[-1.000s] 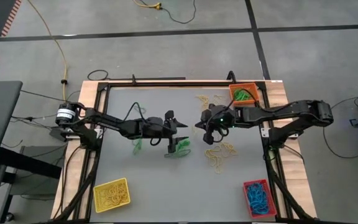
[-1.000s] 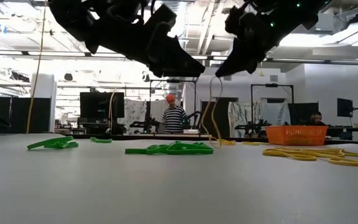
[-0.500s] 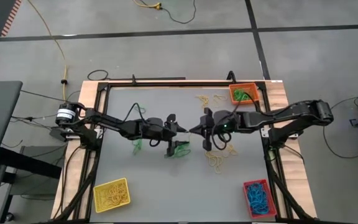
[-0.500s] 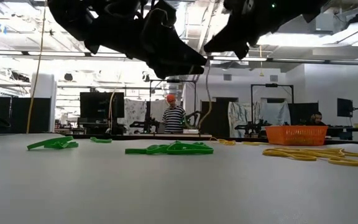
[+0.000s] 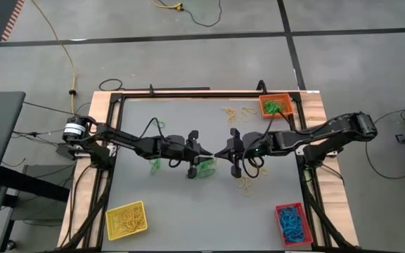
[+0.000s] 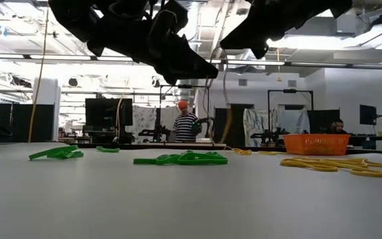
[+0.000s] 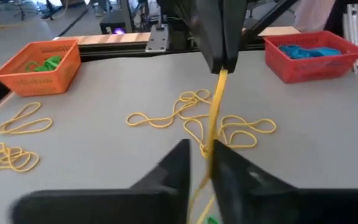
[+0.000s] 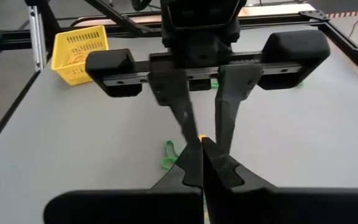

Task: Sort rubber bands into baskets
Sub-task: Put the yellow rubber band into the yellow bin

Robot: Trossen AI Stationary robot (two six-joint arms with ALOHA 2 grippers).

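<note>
High view: left tool [image 5: 209, 152] has narrowed around the yellow rubber band [image 7: 215, 109] the closed right tool [image 5: 220, 151] holds.

Left gripper [image 7: 202, 163] dark fingers narrowed around a thin yellow rubber band [image 7: 216, 106] hanging taut from the right gripper [image 7: 221, 64] above, loose yellow rubber band loops [image 7: 197, 118] on grey table [image 7: 104, 149], orange plastic basket [image 7: 39, 65] holding green bands, red plastic basket [image 7: 309, 56] holding blue bands
</note>
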